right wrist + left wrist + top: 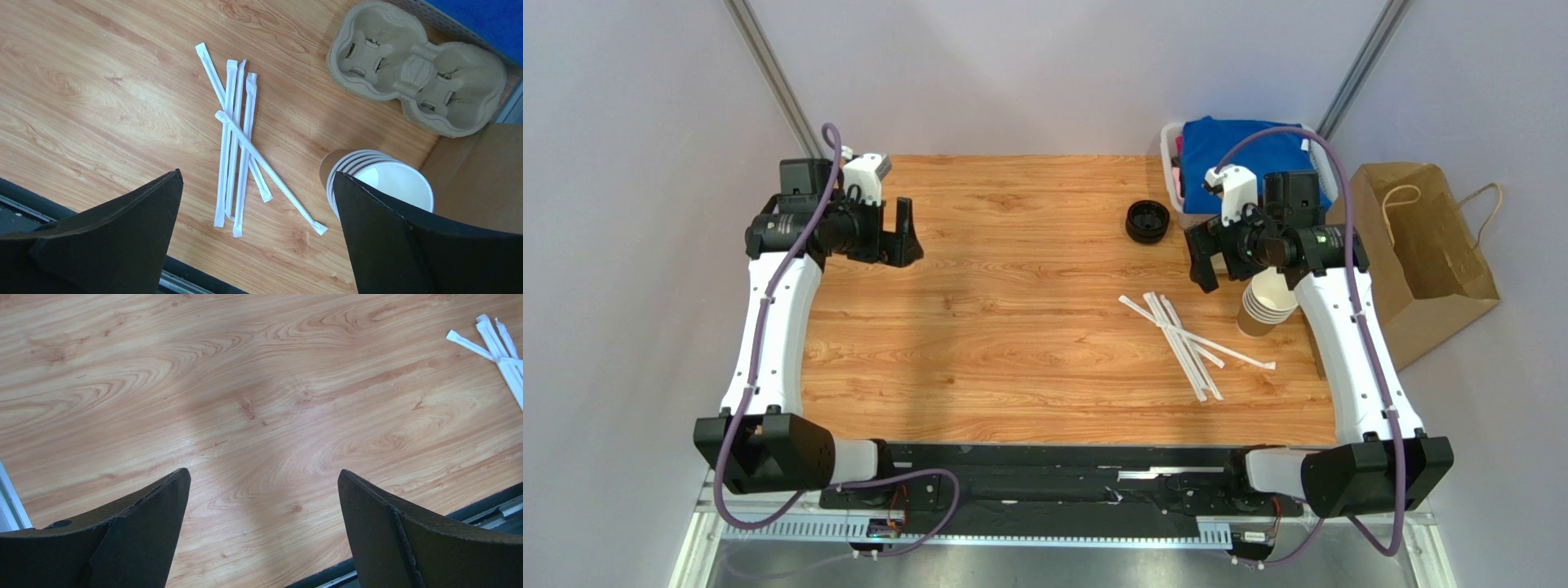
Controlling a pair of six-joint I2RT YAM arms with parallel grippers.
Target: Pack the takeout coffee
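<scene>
Two robot arms hang over a wood-grain table [1014, 343], its surface smooth and streaked with orange-brown whorls. The left pincer [264, 474] stands wide, its two matte black wedge-shaped fingers spread over bare board and holding nothing. The right pincer [258, 174] is equally wide and empty, above the table's right side.

A short stack of cup lids sits toward the far edge, right of centre, apart from both pincers. From overhead its round, glossy black plastic shows, and there is no cup beneath it.

Five thin straws [236, 147] in white paper sleeves lie in a loose fan, one crossing the others on a slant. Just to their right stands one stack of paper cups [380, 180], brown-walled with rolled white rims; at least three rims show nested.

Beyond the stack rests one cup carrier [417, 67] of rough grey-tan moulded pulp, rounded at the corners, with two slotted wells in view.

Off the table's right edge lies one brown paper bag [1431, 263] with twisted cord handles. At the far right corner, one white plastic bin [1169, 153] holds crumpled blue cloth [1247, 147].
</scene>
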